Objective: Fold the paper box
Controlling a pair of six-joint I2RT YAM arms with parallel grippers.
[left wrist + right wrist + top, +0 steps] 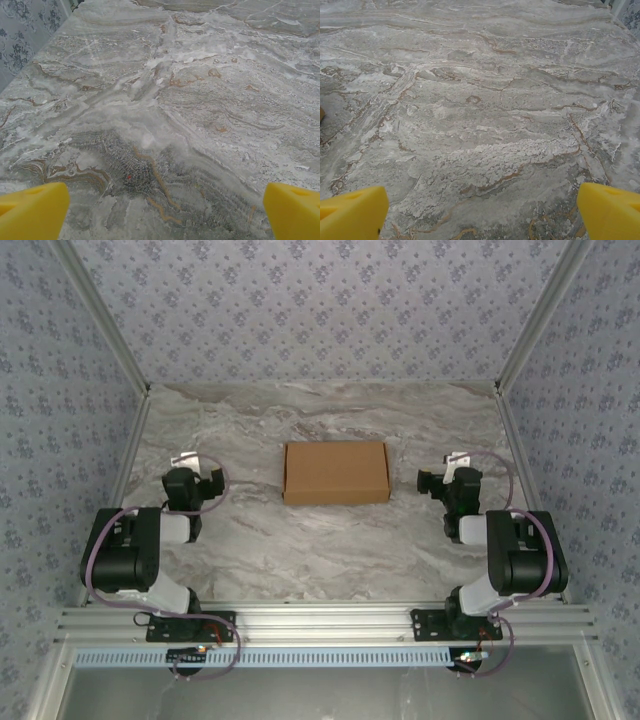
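A closed brown paper box [336, 472] lies flat at the centre of a marble table [300, 550], its long sides running from 9 o'clock to 3 o'clock in the overhead view. The left gripper [196, 476] sits at the box's 9 o'clock and the right gripper [444, 478] at its 3 o'clock, each well apart from the cardboard and touching nothing.

In the left wrist view, the left gripper [165, 210] is released, its yellow fingertips [32, 210] spread wide over bare stone. The right gripper [482, 212] is likewise released, with its fingertips [610, 210] set far apart above the marble. A brown sliver at the 9 o'clock edge of the right wrist view may be a corner of the box, though too little shows to be sure. Patterned wallpaper [320, 300] lines the walls around the table.
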